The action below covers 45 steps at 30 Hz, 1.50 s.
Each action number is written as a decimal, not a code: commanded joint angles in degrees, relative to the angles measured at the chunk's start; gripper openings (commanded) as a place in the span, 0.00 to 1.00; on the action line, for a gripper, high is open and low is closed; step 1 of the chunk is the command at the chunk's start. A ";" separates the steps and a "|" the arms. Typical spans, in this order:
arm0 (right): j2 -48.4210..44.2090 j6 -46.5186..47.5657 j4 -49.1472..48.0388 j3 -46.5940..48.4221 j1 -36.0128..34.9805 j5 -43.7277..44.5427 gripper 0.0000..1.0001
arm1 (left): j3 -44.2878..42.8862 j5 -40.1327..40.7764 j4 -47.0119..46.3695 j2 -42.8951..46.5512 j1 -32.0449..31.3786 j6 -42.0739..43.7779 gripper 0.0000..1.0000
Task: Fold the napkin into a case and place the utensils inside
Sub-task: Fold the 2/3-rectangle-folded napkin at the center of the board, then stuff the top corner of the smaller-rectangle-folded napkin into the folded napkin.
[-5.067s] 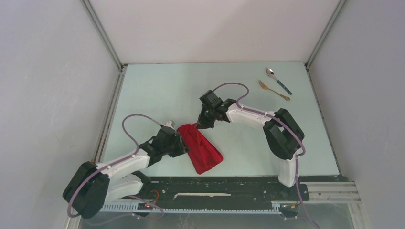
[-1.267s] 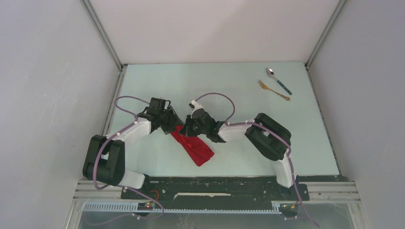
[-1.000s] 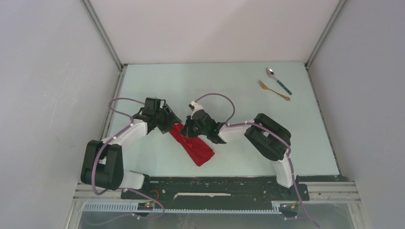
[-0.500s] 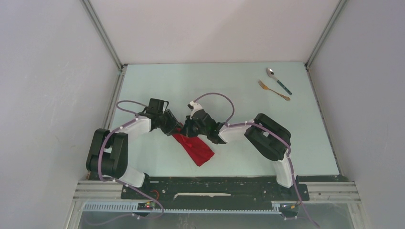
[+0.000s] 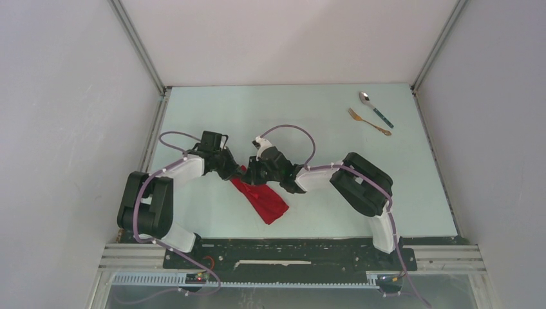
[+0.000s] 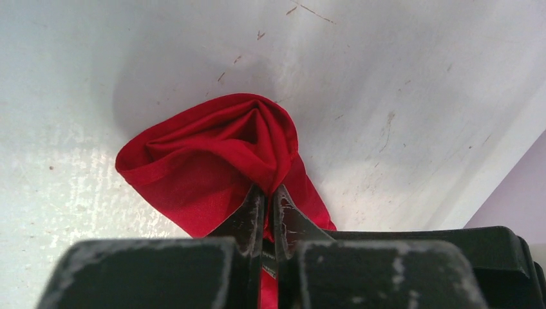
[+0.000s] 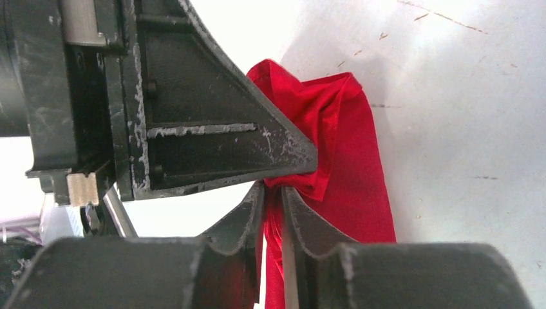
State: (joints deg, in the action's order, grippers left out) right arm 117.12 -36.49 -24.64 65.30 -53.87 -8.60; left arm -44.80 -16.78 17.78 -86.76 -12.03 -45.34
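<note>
Left gripper (image 6: 268, 192) & right gripper (image 7: 272, 190) both pinch bunched bright red shiny cloth napkin (image 5: 265, 199) at its far end; prob shd spread it evenly, low.

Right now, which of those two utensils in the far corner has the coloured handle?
The spoon, with a silver bowl and a dark teal handle. The fork beside it, a little nearer the arms, is gold-bronze all over.

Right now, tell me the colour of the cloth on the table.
Plain bright red; the napkin shows best in the left wrist view.
</note>
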 commanded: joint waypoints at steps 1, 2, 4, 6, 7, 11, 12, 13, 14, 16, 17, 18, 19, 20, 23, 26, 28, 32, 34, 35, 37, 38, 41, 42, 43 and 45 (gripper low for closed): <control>-3.10 -0.27 3.20 1.21 0.61 -3.37 0.30 | -2.37 1.21 0.85 -0.77 0.20 3.41 0.01; -4.23 0.30 5.62 1.16 0.87 -4.38 0.36 | -2.47 1.32 0.97 -0.90 0.31 3.68 0.00; -7.75 4.07 11.22 1.18 0.90 -5.59 0.52 | -2.49 1.49 1.10 -1.04 0.47 3.92 0.00; -11.76 10.81 18.82 1.21 -0.04 -3.62 0.63 | -2.54 1.74 1.28 -1.13 0.52 3.80 0.00; -13.97 15.11 23.12 1.16 -1.00 -1.05 0.68 | -2.57 1.60 1.31 -1.18 0.60 3.71 0.00; -18.51 29.61 36.83 1.06 -6.31 12.20 0.85 | -3.09 0.20 1.40 -1.45 0.72 3.02 0.00; -18.78 31.28 38.60 0.99 -7.06 14.81 0.86 | -3.29 -0.17 1.38 -1.60 0.77 2.84 0.00; -18.93 32.69 39.57 0.71 -7.52 16.31 0.86 | -3.47 -0.28 1.38 -1.76 0.74 2.74 0.00; -19.10 33.70 39.85 0.19 -7.75 17.22 0.86 | -3.68 -0.35 1.50 -1.93 0.82 2.64 0.00; -19.53 35.76 39.28 -0.80 -8.52 18.36 0.86 | -4.06 -1.28 1.85 -2.57 1.23 2.66 0.00; -19.62 36.32 38.87 -1.21 -9.09 18.71 0.86 | -4.19 -1.95 1.82 -2.90 1.49 2.63 0.00; -19.58 37.10 38.26 -1.38 -9.55 19.11 0.86 | -4.24 -2.63 1.82 -3.21 1.87 2.58 0.00; -19.36 38.21 37.74 -1.40 -10.06 19.37 0.86 | -4.29 -2.98 1.82 -3.39 2.14 2.48 0.00; -18.98 38.95 37.26 -1.43 -10.55 19.97 0.86 | -4.40 -3.06 1.88 -3.53 2.45 2.46 0.00; -17.58 39.96 36.10 -1.37 -11.61 23.04 0.84 | -4.64 -3.80 1.86 -4.02 2.86 2.07 0.00; -16.75 40.35 35.64 -1.41 -12.52 23.63 0.82 | -4.56 -5.28 1.02 -4.91 3.15 1.10 0.00; -16.38 40.26 35.27 -1.41 -13.11 23.34 0.81 | -4.56 -6.24 0.40 -5.31 3.15 0.60 0.00; -15.12 40.27 34.23 -1.36 -13.76 23.06 0.80 | -4.76 -6.52 0.17 -5.37 3.24 0.13 0.00; -14.41 40.37 33.57 -1.35 -14.10 24.43 0.78 | -4.86 -6.44 0.19 -5.26 3.24 0.14 0.00; -14.06 40.37 33.44 -1.32 -14.34 24.93 0.77 | -4.86 -6.47 0.30 -5.30 3.24 0.24 0.00; -13.43 40.44 33.40 -1.07 -14.42 25.92 0.72 | -4.94 -6.30 0.42 -5.41 3.32 0.34 0.00; -12.91 40.24 33.62 -0.79 -14.45 26.39 0.70 | -4.95 -6.26 0.46 -5.48 3.33 0.41 0.00; -11.72 40.34 33.73 -0.27 -14.51 28.43 0.68 | -4.95 -6.19 0.59 -5.61 3.48 0.52 0.00; -11.54 40.38 33.78 -0.21 -14.56 28.61 0.68 | -4.95 -6.25 0.67 -5.57 3.47 0.52 0.00; -11.44 40.41 33.86 -0.17 -14.56 28.72 0.67 | -4.91 -6.25 0.68 -5.49 3.58 0.58 0.00; -11.38 40.21 33.89 -0.22 -14.60 29.32 0.61 | -5.03 -5.99 0.96 -5.14 3.65 0.68 0.00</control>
State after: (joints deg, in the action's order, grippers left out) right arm 105.49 3.25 10.85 63.68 -67.75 17.63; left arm -47.48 -21.78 18.61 -91.96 -9.10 -44.58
